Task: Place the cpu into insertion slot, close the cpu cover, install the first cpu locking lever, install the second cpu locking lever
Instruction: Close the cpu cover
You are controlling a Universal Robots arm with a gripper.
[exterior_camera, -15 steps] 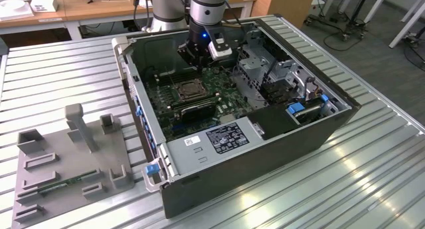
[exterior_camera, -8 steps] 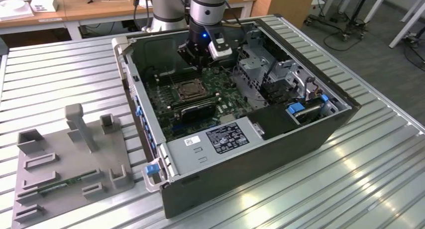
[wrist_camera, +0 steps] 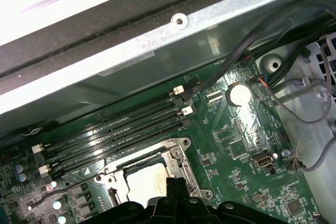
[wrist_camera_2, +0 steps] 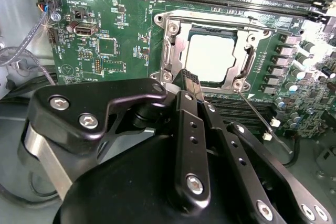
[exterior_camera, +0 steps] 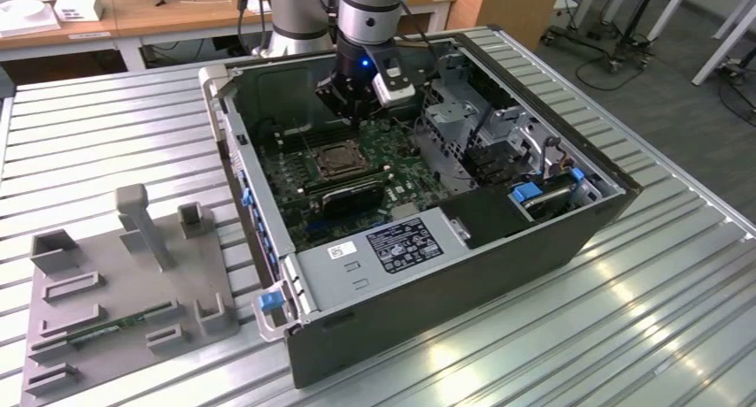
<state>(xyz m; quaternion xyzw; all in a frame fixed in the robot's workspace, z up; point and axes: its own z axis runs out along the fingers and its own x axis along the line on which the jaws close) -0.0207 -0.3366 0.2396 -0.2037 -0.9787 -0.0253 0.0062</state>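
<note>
The open computer case (exterior_camera: 567,221) lies on its side on the metal table. The insertion slot (exterior_camera: 335,162) sits in the middle of the green motherboard. The cpu (wrist_camera_2: 210,56) lies flat in it, its pale top bright, and appears again in the first wrist view (wrist_camera: 147,182). The cpu cover (wrist_camera_2: 176,30) lies down around the chip as a silvery frame (wrist_camera: 176,153). A thin locking lever rod (wrist_camera_2: 262,121) sticks out free from one socket corner (wrist_camera: 58,188). My gripper (exterior_camera: 343,106) hangs just above the socket's edge, fingers together and holding nothing (wrist_camera_2: 189,80) (wrist_camera: 176,184).
Long black memory slots (wrist_camera: 115,129) run beside the socket toward the case wall (wrist_camera: 157,40). A black heatsink block (exterior_camera: 354,195) sits close on the socket's other side. A metal drive cage (exterior_camera: 473,133) stands at the exterior view's right. A grey fixture tray (exterior_camera: 119,283) lies outside the case.
</note>
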